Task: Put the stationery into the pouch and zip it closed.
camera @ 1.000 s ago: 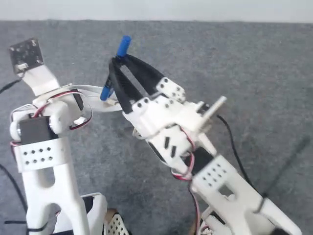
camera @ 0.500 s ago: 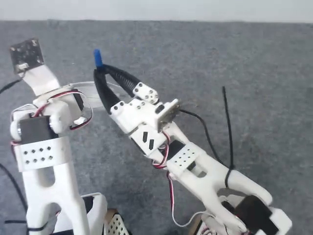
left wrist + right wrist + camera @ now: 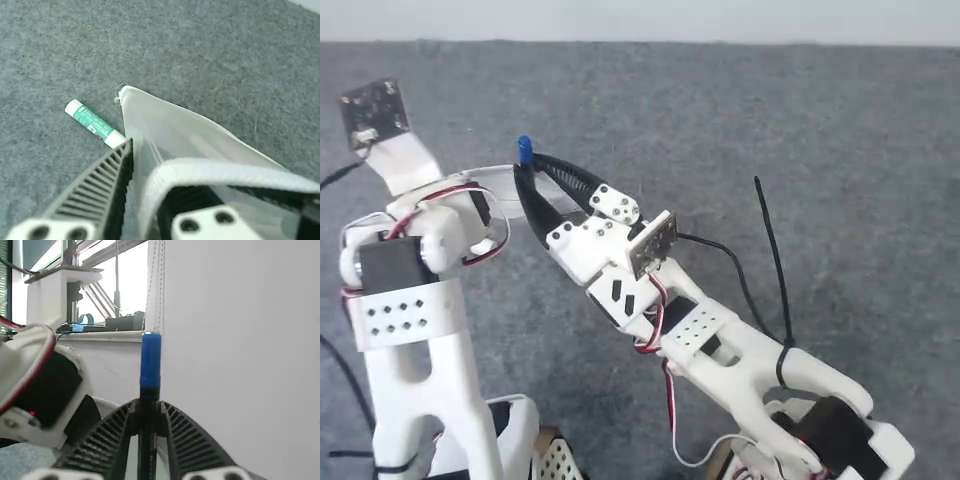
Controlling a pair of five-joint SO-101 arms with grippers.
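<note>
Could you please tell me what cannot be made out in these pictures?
Right wrist view: the lower end of the blue pen is hidden behind the right gripper; whether it reaches into the pouch is unclear.
Left wrist view: the pouch's near end is cut off by the edge and covered by the left gripper, hiding its zip.
Same view: one end of the glue stick is hidden behind that gripper's finger; print too small.

Right gripper [image 3: 525, 172] pinching pen [image 3: 150, 360] at fingertips, pen sticking past tips. Left gripper [image 3: 142, 165] clamping pouch [image 3: 170, 130] edge, wrist angling downward.
</note>
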